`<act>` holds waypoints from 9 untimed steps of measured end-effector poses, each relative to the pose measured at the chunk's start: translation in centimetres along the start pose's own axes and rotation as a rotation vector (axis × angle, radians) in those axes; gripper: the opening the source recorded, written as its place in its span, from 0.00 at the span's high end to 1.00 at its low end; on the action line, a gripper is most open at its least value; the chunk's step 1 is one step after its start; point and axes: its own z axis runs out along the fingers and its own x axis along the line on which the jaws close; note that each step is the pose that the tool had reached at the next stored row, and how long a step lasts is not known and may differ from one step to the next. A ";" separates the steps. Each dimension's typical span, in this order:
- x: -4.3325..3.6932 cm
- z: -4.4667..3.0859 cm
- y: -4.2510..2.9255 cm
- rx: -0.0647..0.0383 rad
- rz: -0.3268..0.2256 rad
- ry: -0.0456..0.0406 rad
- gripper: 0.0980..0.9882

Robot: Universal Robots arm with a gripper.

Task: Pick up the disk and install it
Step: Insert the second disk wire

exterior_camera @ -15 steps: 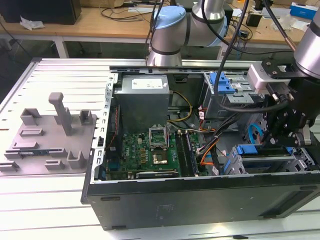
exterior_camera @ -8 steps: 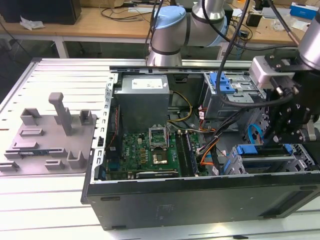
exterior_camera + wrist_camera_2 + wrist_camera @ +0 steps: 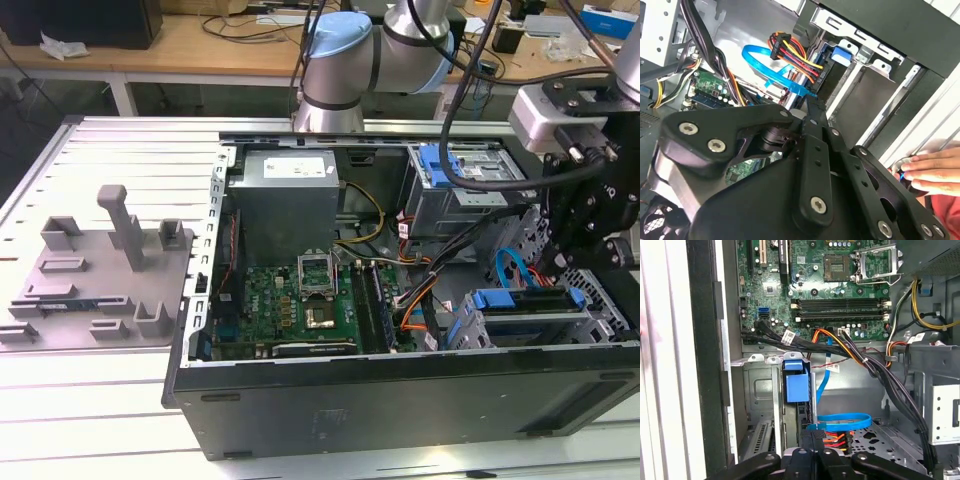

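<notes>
Open computer case (image 3: 400, 400), disk (image 3: 525, 305) seated in bay, gripper (image 3: 590, 215) just above, jaws nearly closed

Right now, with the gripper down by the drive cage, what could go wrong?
1. A person's hand is out past the case, away from the gripper; a wide arm motion could strike or pinch it.
2. The blue data cable and the orange-red power leads loop close to the gripper and might snag.
3. The disk sits in the cage with cables crowding it.
</notes>
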 end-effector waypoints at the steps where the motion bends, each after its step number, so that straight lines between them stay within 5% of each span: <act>1: -0.02 -0.01 0.00 0.000 0.000 0.0001 0.99; 9: -0.04 0.00 0.00 0.000 0.000 0.0001 0.99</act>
